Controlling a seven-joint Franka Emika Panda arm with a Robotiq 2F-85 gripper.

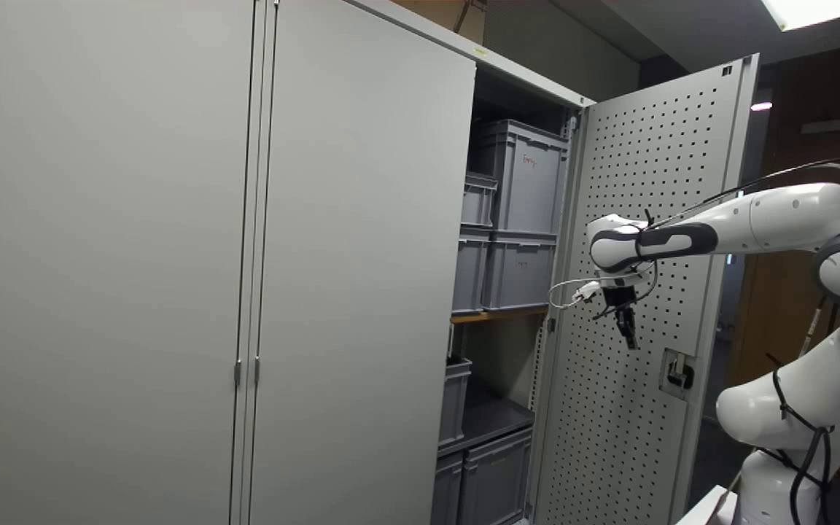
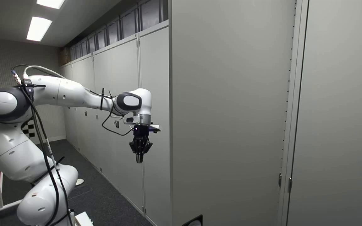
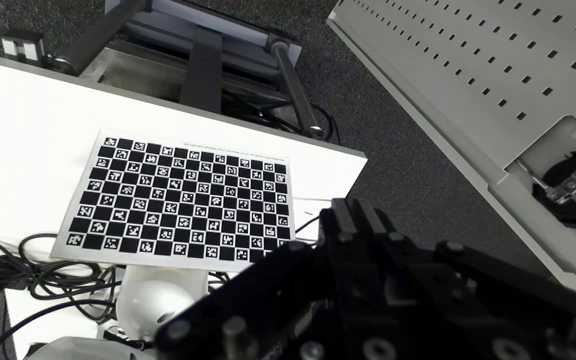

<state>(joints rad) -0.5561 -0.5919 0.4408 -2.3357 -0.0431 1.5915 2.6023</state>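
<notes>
My black gripper (image 1: 631,344) hangs pointing down in front of the perforated inner face of a swung-out grey cabinet door (image 1: 646,189). In an exterior view the gripper (image 2: 139,159) shows its fingertips close together, with the edge of a wide grey panel (image 2: 228,110) to its right. Looking down in the wrist view, the gripper (image 3: 350,201) has its two fingers nearly side by side, only a thin dark slit between them and nothing held. The door's recessed latch (image 3: 570,187) lies to the right, apart from the fingers; the same latch (image 1: 677,373) sits lower on the door.
Grey bins (image 1: 529,189) fill the cabinet's upper shelf, with more bins (image 1: 496,474) lower down. A white table (image 3: 33,125) bears a checkered marker board (image 3: 173,200) and tangled cables (image 3: 33,270). Grey carpet (image 3: 418,200) lies between table and door. Closed cabinets (image 2: 115,78) line the wall.
</notes>
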